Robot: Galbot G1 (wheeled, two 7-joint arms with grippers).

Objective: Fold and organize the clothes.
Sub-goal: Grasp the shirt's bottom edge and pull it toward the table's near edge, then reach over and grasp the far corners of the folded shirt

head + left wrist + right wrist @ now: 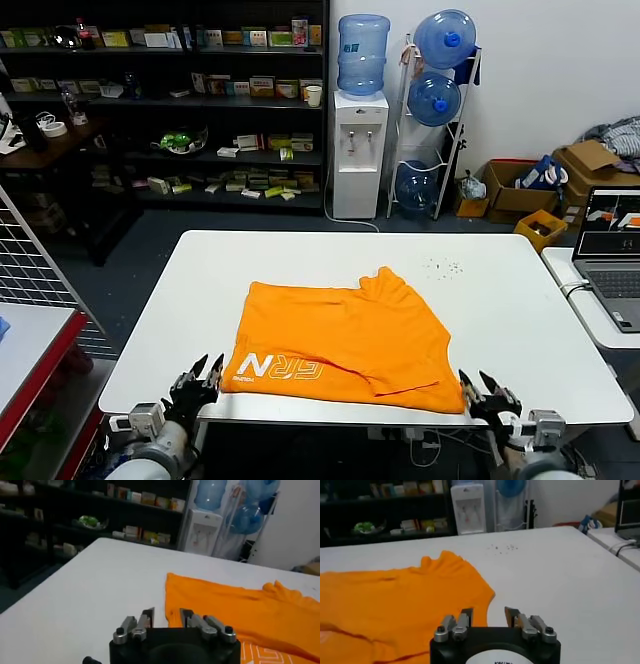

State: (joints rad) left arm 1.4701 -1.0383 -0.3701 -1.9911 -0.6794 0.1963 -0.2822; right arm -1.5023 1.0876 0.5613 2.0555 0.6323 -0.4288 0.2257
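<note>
One orange T-shirt [345,340]; two claws: left claw [208,372], right claw [478,387], agape.

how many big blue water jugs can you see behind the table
4: one on top of the water dispenser, and three in the rack beside it, top, middle and bottom. Others may be hidden.

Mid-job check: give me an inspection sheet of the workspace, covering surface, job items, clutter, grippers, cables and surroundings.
Surface: white table, small dark specks near its far edge.
Job's things: orange T-shirt partly folded, white lettering up, at the near edge.
Clutter: nothing else seen on the table.
Grippers: left gripper open, empty, off the shirt's near left corner; right gripper open, empty, off its near right corner.
Cables: some hanging under the table's near edge.
Surroundings: laptop on the right, water dispenser, shelves behind.
</note>
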